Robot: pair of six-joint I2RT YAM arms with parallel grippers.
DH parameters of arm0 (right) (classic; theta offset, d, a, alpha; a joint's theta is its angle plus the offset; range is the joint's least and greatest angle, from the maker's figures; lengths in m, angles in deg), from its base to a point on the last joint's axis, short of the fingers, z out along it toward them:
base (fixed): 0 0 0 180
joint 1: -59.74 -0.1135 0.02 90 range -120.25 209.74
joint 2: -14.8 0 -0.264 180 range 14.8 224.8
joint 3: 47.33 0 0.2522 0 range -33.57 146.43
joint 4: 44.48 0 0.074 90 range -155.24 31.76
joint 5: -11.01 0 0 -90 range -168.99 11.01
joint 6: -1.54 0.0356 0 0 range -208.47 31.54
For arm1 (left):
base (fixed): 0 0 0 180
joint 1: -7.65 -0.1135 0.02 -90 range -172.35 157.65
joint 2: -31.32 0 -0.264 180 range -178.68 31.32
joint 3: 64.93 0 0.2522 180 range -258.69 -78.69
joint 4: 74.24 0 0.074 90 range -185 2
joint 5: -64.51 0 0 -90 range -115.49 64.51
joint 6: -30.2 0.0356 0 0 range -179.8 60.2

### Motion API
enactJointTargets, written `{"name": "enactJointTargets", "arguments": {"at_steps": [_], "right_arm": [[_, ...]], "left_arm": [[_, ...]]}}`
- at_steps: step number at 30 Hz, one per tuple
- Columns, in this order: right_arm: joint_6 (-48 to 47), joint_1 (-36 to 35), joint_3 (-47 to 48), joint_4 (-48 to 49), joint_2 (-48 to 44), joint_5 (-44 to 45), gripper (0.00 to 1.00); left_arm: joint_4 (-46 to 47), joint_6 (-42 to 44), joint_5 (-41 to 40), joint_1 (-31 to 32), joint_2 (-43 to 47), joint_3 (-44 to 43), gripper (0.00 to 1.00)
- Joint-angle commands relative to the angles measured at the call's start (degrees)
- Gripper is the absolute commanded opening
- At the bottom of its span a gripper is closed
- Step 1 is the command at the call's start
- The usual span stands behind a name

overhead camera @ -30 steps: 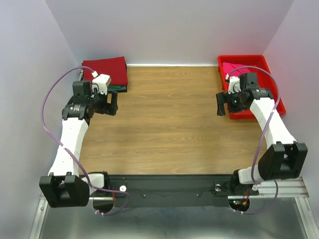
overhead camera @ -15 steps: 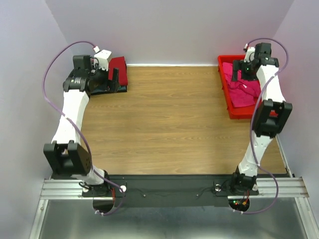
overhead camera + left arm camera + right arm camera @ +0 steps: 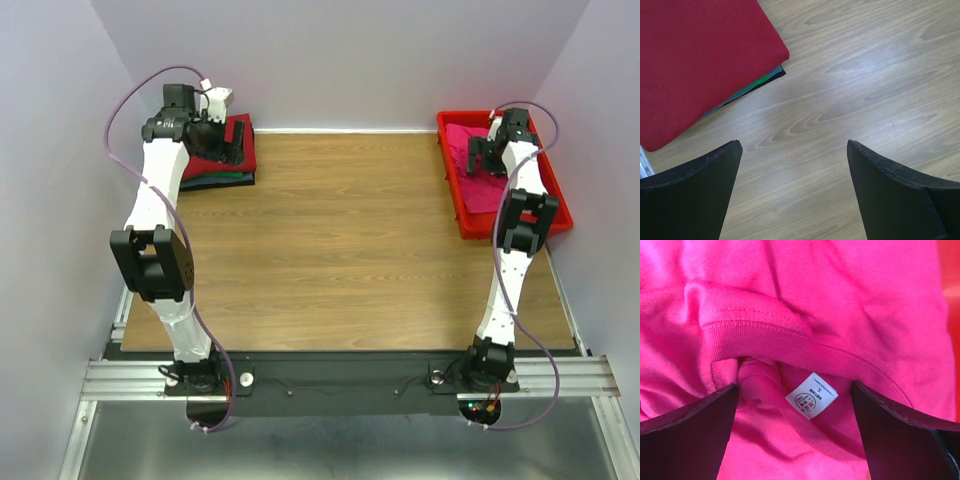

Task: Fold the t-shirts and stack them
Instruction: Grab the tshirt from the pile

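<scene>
The left arm and right arm have white tapered links joined by chunky black joint housings. A purple cable runs along each arm. Both are mounted on a black base plate over silver slotted rails, with red and orange wires by the right base. The left end effector and right end effector have matte black wedge-shaped fingers.

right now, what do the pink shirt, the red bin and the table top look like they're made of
Pink shirt: soft knit fabric, probably cotton, matte; stitched ribbed collar, creases, sewn label.
Red bin: likely rigid plastic, smooth, slightly shiny; straight moulded rim.
Table top: wood or wood-look laminate, smooth; grain lines and pale glare.
</scene>
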Motion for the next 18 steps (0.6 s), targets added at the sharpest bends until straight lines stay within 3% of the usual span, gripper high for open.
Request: {"name": "enactJointTargets", "arguments": {"at_steps": [1,3,5,6,8,9,15,18], "right_arm": [[0.62,-0.38,1.02,2.97,2.00,-0.16,1.00],[0.71,-0.38,-0.38,2.97,2.27,-0.70,0.98],[0.45,-0.38,-1.18,2.97,1.92,-2.10,0.80],[0.01,-0.38,-2.31,2.97,1.66,-2.45,0.51],[0.00,-0.38,-2.93,2.71,0.78,-2.46,0.22],[-0.08,-0.38,-3.11,2.36,0.25,-2.37,0.01],[-0.26,-0.38,-4.61,1.56,-10.54,-5.52,0.00],[0.00,-0.38,-4.52,1.48,-18.63,-11.49,0.00]], "left_arm": [[-4.43,0.54,0.39,0.10,-0.85,-4.92,0.99],[-4.61,0.54,0.39,0.10,-1.38,-5.27,0.99],[-4.69,0.88,0.48,0.10,-1.47,-5.36,0.99],[-4.69,0.89,0.74,0.10,-1.47,-5.36,0.99],[-4.87,1.15,0.74,0.10,-1.38,-5.36,0.99],[-4.87,1.41,0.66,0.10,-1.30,-5.18,0.99],[-3.03,1.24,2.76,0.01,0.46,-3.26,0.99],[-1.27,0.19,5.31,-0.25,1.69,-1.93,0.99]]}}
